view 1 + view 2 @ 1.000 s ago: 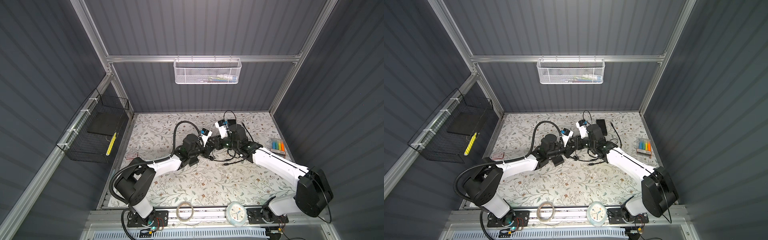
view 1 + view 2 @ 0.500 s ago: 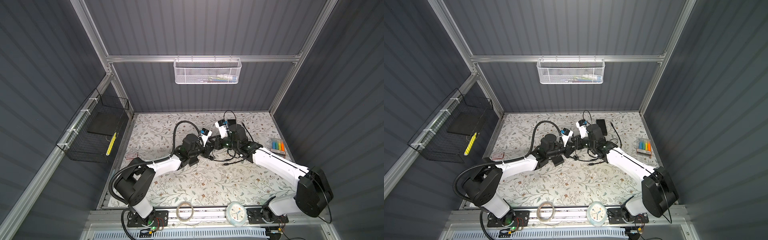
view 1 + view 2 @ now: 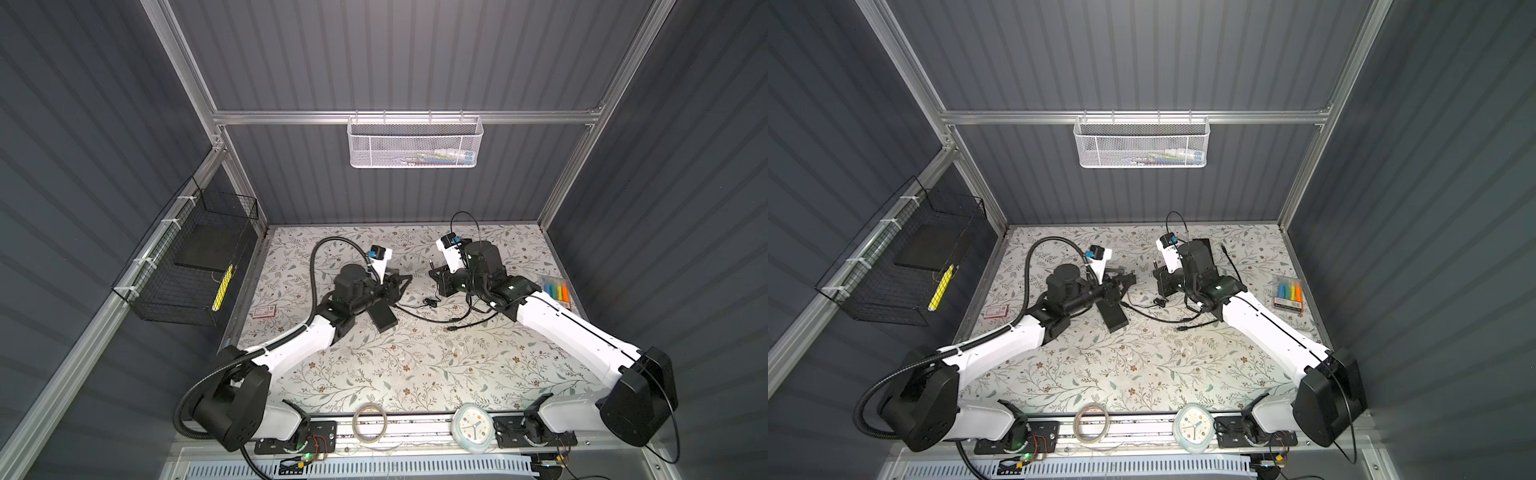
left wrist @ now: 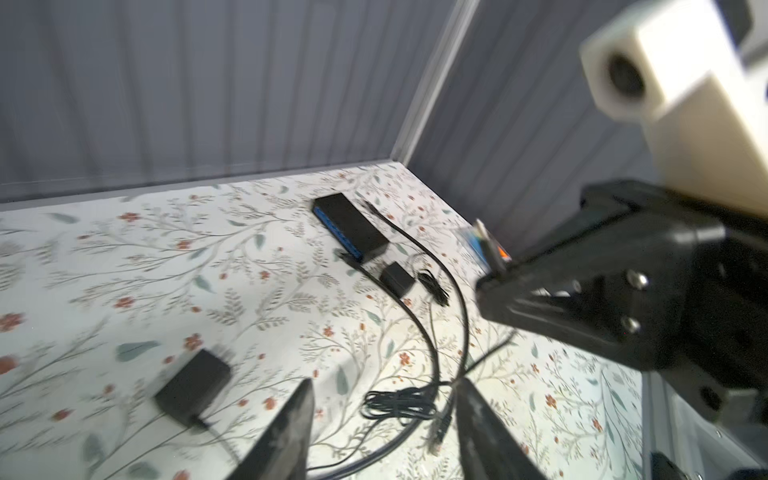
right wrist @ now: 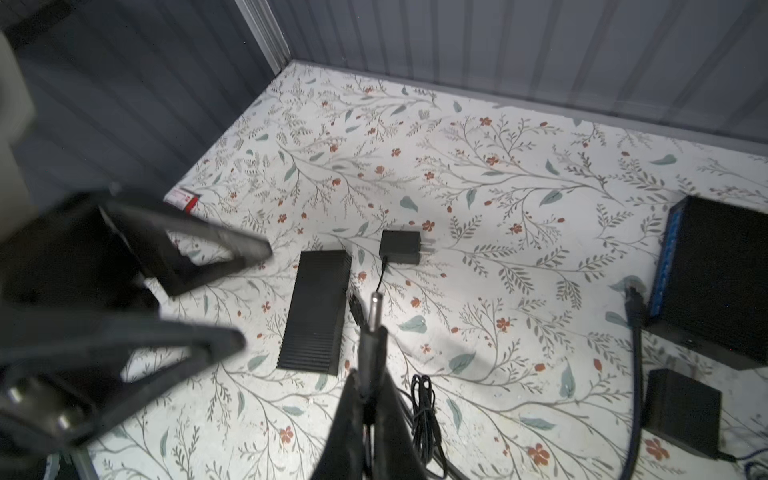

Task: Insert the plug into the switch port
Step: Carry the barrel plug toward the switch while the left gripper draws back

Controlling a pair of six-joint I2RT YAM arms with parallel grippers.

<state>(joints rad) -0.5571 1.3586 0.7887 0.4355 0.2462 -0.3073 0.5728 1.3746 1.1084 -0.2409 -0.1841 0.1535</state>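
My right gripper (image 5: 370, 386) is shut on the plug (image 5: 372, 328), a black barrel plug with a metal tip that sticks out past the fingertips. In both top views that gripper (image 3: 436, 277) (image 3: 1160, 279) hangs above the mat's middle. The switch (image 5: 715, 270), a black box with a blue port face, lies on the mat to one side of it; the left wrist view shows the switch (image 4: 349, 228) far off, and in a top view the switch (image 3: 1204, 245) is mostly hidden by the right arm. My left gripper (image 4: 384, 386) (image 3: 404, 281) is open and empty, facing the right one across a gap.
A ribbed black box (image 5: 318, 307) (image 3: 382, 318), a pronged adapter (image 5: 401, 247) and a second adapter (image 5: 681, 411) lie on the mat. Black cables with a coiled bundle (image 4: 399, 405) (image 3: 430, 302) run between the arms. A marker pack (image 3: 557, 291) sits far right, a red card (image 3: 264, 311) far left.
The two grippers met at the middle before. My left gripper has opened and drawn back to the left; my right gripper has closed on the plug and keeps it.
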